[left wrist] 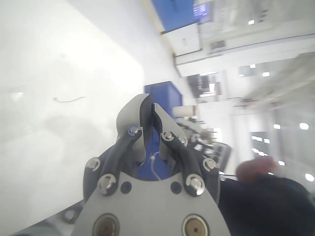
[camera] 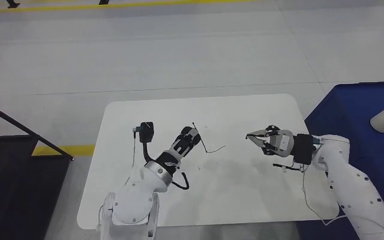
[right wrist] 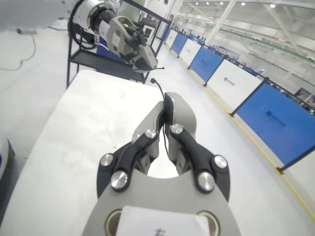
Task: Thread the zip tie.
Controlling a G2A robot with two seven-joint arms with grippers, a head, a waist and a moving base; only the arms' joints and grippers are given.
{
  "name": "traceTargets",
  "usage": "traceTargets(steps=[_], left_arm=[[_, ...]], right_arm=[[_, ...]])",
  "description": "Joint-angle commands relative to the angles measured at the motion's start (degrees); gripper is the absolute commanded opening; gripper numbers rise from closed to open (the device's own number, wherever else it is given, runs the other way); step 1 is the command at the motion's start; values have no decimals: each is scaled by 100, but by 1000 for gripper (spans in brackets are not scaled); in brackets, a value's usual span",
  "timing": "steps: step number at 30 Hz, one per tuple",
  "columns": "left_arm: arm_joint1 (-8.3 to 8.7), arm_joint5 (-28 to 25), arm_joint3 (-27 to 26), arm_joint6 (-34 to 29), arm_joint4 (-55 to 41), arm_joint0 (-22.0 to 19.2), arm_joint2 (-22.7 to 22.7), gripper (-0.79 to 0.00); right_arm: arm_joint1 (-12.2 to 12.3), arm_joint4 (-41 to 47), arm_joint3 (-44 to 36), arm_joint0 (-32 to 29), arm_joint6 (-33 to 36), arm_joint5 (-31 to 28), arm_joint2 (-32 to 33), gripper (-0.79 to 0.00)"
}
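Note:
My left gripper (left wrist: 150, 100) is shut on a thin black zip tie (left wrist: 152, 124), whose end sticks out past the fingertips. Over the table's middle in the top view, that gripper (camera: 193, 137) faces the right gripper (camera: 249, 137) across a gap. My right gripper (right wrist: 165, 99) is shut on a second black zip tie (right wrist: 160, 88), whose square head (right wrist: 153, 80) points toward the left gripper (right wrist: 147, 67). A third zip tie (camera: 215, 148) lies loose on the white table (camera: 240, 186) between the two arms, also visible from the left wrist as a curved strand (left wrist: 69, 100).
A black rack (right wrist: 81, 57) stands past the table's far end, seen from the right wrist. A blue bin (camera: 354, 114) sits off the table's right edge. Blue and white barrier panels (right wrist: 221, 72) line the floor beyond.

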Motion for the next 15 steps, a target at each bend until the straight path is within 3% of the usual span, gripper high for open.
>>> traceTargets(steps=[1,4,15], left_arm=[[13,-406,169,288,-826,119,-75,-785],[26,-588,321,389,-1058,123,-117,-785],[26,-588,321,389,-1058,123,-117,-785]], right_arm=[[212,606,152,130,60,-1,-435,-785],[496,1505,216,353,382,-1,-965,-785],[496,1505,216,353,382,-1,-965,-785]])
